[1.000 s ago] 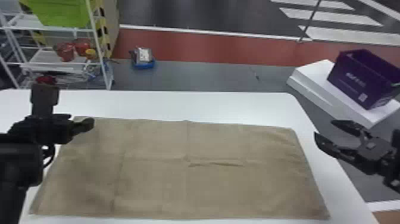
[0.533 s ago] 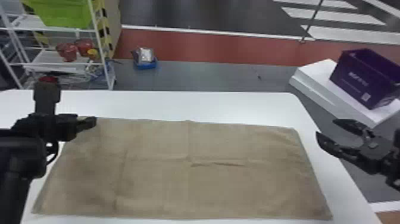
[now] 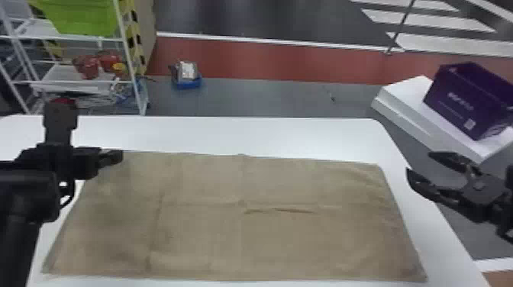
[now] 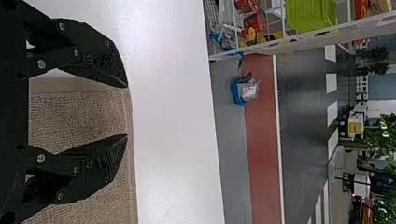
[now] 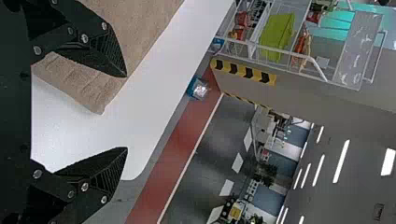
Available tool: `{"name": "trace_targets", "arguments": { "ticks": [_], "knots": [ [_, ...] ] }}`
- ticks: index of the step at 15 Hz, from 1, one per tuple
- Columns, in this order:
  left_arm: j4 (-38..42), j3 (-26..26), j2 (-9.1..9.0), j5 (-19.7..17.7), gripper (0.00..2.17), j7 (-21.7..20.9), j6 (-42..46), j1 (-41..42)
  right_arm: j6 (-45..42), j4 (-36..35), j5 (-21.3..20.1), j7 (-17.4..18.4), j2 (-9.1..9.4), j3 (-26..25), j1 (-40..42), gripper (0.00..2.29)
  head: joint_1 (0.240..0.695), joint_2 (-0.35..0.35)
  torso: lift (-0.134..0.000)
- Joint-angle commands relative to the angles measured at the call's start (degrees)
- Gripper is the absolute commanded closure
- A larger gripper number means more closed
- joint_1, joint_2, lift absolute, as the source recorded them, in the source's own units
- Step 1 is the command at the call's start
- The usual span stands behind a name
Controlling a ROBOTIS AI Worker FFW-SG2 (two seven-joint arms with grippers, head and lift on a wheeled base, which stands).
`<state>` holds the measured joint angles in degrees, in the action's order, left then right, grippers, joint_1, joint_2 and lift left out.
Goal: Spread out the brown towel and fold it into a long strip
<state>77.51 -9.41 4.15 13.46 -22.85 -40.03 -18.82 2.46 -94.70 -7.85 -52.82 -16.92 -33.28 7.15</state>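
Note:
The brown towel (image 3: 236,229) lies spread flat on the white table, with faint creases and a small wrinkle near its middle. My left gripper (image 3: 114,157) is at the towel's far left corner; in the left wrist view the left gripper (image 4: 127,111) stands open, with towel (image 4: 77,114) between and beneath its fingers. Off the towel's right side, by the table's right edge, is my right gripper (image 3: 418,162). In the right wrist view the right gripper (image 5: 126,112) is open and holds nothing, and a towel corner (image 5: 95,95) lies beyond it.
The white table (image 3: 244,133) has a strip beyond the towel. Past its right edge, a purple box (image 3: 462,101) rests on a white platform (image 3: 404,91). A white rack (image 3: 131,76) with a green bin (image 3: 82,17) and a small blue container (image 3: 187,82) stand behind the table.
The towel and both arms appear slightly shifted in the head view, along with the background. Both grippers keep nearly the same place relative to the towel.

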Motion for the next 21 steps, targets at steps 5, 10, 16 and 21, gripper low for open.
{"name": "trace_targets", "arguments": {
  "ticks": [5,10,16,21],
  "knots": [
    [-3.06,0.00,-0.02,0.42,0.79,0.09,-0.54,-1.22,-0.57,-0.57,0.21,0.00,0.05,-0.21,0.58,0.39,0.695,-0.145,-0.123],
    [2.56,-0.08,-0.38,0.25,1.27,0.09,-3.70,2.39,-0.74,-0.75,0.47,0.00,0.05,-0.47,0.76,0.39,0.695,-0.151,-0.123],
    [10.91,-0.44,-0.38,-0.28,1.27,-0.70,-7.75,6.34,3.13,1.27,-0.06,-2.20,-1.18,0.14,-4.07,0.36,0.695,-0.149,-0.123],
    [14.25,-0.26,-0.46,-0.28,1.27,-0.88,-9.85,8.19,8.93,13.75,-5.77,-2.99,-3.73,4.45,-17.26,0.36,0.695,-0.153,-0.123]
  ]
}}
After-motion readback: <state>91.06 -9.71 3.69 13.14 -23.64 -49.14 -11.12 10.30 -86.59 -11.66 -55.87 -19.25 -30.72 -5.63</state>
